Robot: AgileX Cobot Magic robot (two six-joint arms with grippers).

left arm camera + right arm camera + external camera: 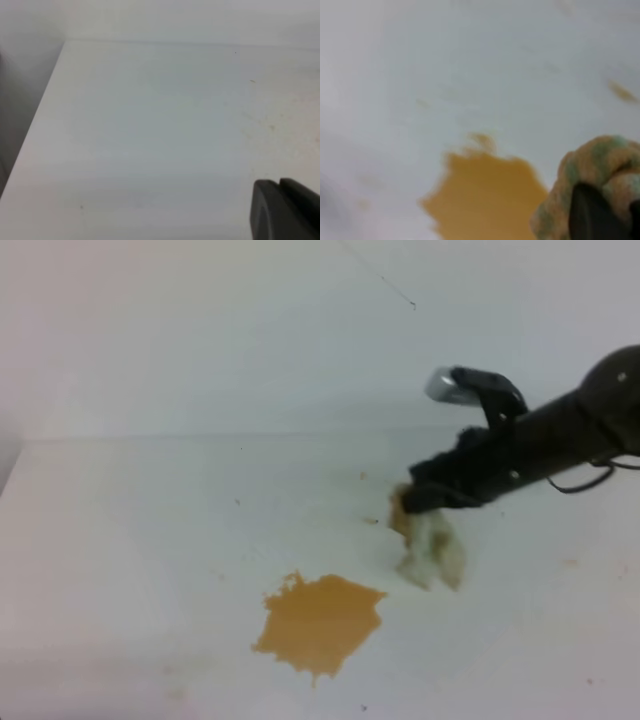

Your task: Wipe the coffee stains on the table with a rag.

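Coffee stains [320, 622] pool on the white table [130, 540]; right jaws clamp the rag [432, 545]; left jaws' state unclear

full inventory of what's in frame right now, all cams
coffee stains: one blotch, orange-brown, ragged edges, on the table near the front centre, apart from the rag
rag: one, whitish-green with tan-brown blotches, wadded, right of and behind the blotch, at the right gripper's tip
specks: a few, tiny, brown or tan, scattered on the table near the rag
table: one, white, flat, fills the lower part of each view
wall: white, behind the table
right gripper: one, black, fingers in the rag's cloth, looks closed on it
left gripper: one, dark, only a corner shows over bare table
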